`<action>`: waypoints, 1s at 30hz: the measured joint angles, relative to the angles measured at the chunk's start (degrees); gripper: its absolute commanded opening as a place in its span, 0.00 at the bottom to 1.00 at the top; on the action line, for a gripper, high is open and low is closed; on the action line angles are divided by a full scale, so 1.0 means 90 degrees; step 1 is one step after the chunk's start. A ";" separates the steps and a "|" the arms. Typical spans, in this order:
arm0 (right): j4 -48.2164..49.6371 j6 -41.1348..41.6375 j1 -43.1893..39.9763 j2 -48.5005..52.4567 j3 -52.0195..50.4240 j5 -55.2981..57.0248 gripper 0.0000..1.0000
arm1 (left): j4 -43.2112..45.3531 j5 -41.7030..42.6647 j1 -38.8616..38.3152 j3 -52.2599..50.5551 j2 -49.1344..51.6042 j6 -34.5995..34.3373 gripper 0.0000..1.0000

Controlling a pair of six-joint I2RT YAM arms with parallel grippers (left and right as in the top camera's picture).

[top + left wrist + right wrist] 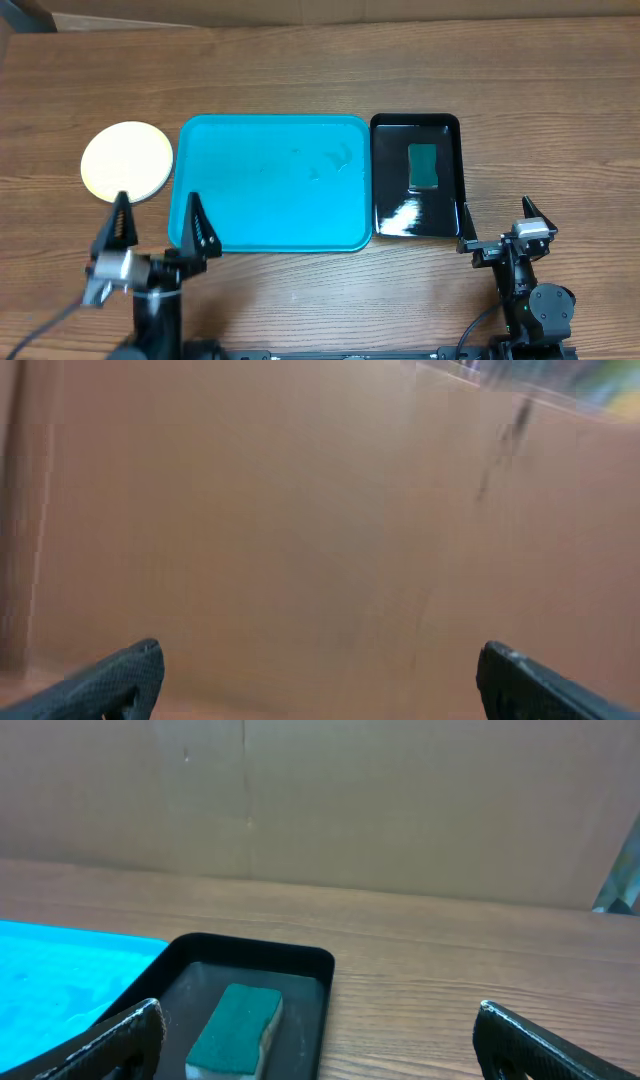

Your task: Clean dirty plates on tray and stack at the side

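The turquoise tray (272, 183) lies mid-table with nothing on it but faint wet streaks; a corner of it also shows in the right wrist view (60, 970). A pale cream round plate (127, 161) lies on the table left of the tray. I cannot tell whether other plates lie under it, and no white or light blue plate shows separately. My left gripper (157, 205) is open and empty, held by the tray's front left corner. Its wrist view is blurred brown, with the fingers (320, 680) spread wide. My right gripper (497, 210) (318, 1040) is open and empty, front right of the black tray.
A glossy black tray (392, 205) (300, 956) sits against the turquoise tray's right side and holds a green sponge (424, 166) (235, 1028). A cardboard wall stands behind the wooden table (300, 70).
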 measured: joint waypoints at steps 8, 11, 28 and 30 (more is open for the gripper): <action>0.0000 0.0000 0.0000 0.0000 0.0000 -0.0002 1.00 | 0.1248 0.0005 -0.0002 -0.0801 -0.0510 -0.0121 1.00; 0.0000 0.0002 0.0000 0.0000 0.0000 -0.0002 1.00 | 0.1246 0.0007 -0.0002 -0.1154 -0.0510 -0.0180 1.00; 0.0000 0.0002 0.0000 0.0000 0.0000 0.0000 1.00 | -0.1452 -0.0420 -0.0134 -0.2193 -0.0505 -0.0165 1.00; 0.0002 0.0002 0.0000 0.0000 -0.0002 -0.0002 1.00 | -0.1452 -0.0449 -0.0134 -0.2193 -0.0510 0.0070 1.00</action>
